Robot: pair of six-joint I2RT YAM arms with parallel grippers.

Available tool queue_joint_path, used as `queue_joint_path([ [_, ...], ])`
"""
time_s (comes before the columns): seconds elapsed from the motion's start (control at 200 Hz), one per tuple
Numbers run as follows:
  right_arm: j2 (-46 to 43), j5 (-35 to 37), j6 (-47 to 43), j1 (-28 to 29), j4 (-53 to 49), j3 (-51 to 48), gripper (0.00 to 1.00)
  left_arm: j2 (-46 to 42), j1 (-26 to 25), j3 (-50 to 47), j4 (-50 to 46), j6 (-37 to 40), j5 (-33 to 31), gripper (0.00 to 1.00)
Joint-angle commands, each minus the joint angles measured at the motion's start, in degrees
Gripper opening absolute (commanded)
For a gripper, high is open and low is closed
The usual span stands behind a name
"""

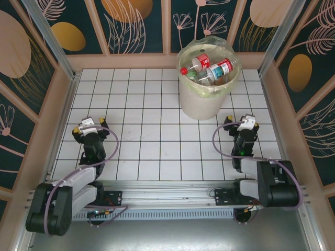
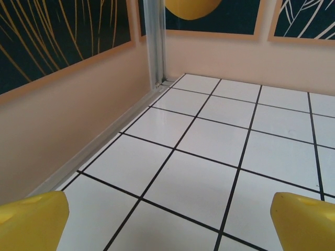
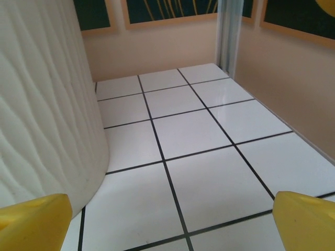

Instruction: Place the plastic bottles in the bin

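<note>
Two grippers stand with jaws spread wide, each holding nothing, over the white tiled table point(image 1: 152, 130). The left gripper point(image 1: 89, 124) sits well apart from the bin point(image 1: 201, 104), to the bin's left and on its near side. In the left wrist view, the left gripper point(image 2: 167, 219) shows its yellow fingertips point(image 2: 31, 219) at the lower corners, with bare tiles and the side wall point(image 2: 63, 120) ahead.

The bin stands toward the far edge of the table, lined with a clear bag. The plastic bottles point(image 1: 212, 70) lie piled inside it. Two with red-and-white labels are on top, and one red cap shows at the bin's left rim.

The right gripper point(image 1: 242, 123) is near the bin, on its near side and slightly to its right, not touching it. In the right wrist view, the bin's ribbed cream wall point(image 3: 42, 104) rises close on the left, just ahead of the right gripper point(image 3: 167, 219).
</note>
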Motion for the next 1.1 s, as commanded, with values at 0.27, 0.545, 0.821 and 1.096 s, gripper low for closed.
queue_joint_path([
  [0.27,12.1,-3.6,0.9,-0.8,14.3,2.7,0.99,7.4,6.7,-2.3,19.8,-0.4,11.2,0.99],
  [0.545,15.7,-11.9,-0.1,-2.6,10.4,6.4,0.99,17.5,6.8,0.5,27.4,-0.6,18.4,0.99],
  [0.821,15.9,-11.9,0.5,-3.6,9.9,6.8,0.99,27.0,6.9,5.4,25.9,-0.1,20.0,0.99],
  [1.096,15.5,-14.1,0.2,-3.6,11.2,5.8,0.99,26.9,6.9,5.4,26.4,0.8,21.7,0.99],
])
